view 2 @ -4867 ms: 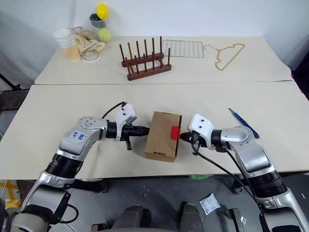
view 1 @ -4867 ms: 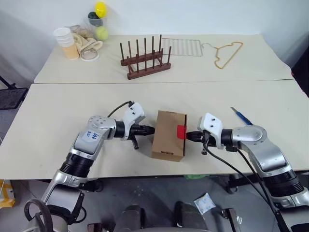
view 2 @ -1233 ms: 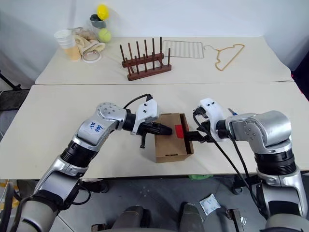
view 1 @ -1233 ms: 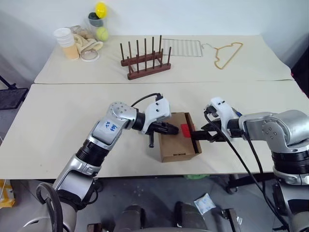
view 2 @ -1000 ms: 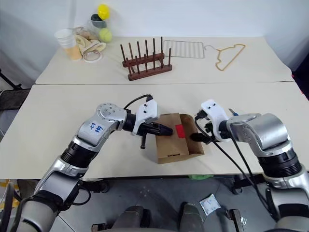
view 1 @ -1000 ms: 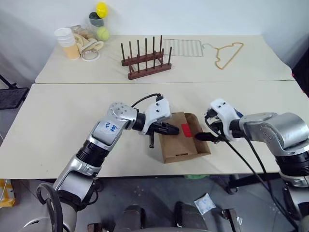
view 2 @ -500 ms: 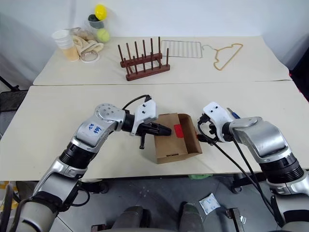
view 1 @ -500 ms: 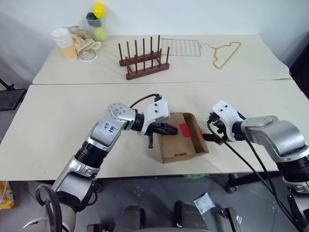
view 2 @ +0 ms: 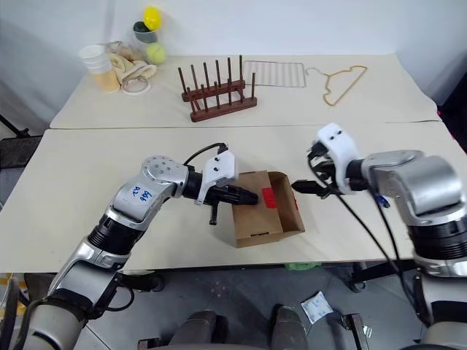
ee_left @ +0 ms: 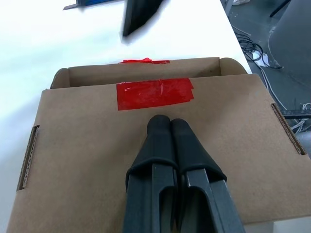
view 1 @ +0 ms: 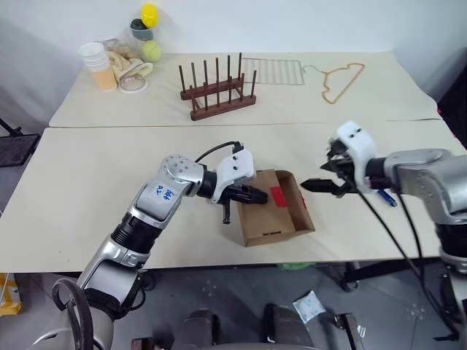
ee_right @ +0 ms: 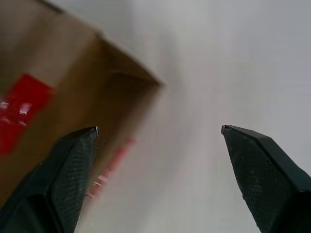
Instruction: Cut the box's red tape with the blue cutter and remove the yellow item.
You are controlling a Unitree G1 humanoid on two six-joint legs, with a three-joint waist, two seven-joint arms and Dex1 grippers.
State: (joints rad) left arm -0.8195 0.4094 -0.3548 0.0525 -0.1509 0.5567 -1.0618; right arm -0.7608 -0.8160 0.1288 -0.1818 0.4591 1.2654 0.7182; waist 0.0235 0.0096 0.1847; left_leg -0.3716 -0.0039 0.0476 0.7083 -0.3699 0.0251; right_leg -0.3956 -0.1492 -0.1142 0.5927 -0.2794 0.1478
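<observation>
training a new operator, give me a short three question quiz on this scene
1. True or false: the left gripper has its fingers shut and rests on the box.
2. Which is open: A) the right gripper B) neither gripper
3. Where is the red tape?

Key: 1 true. 2 A. 3 On the box top, just ahead of the left fingertips, with a torn piece on the opened flap.

Brown box (view 1: 271, 216), right flap open
</observation>
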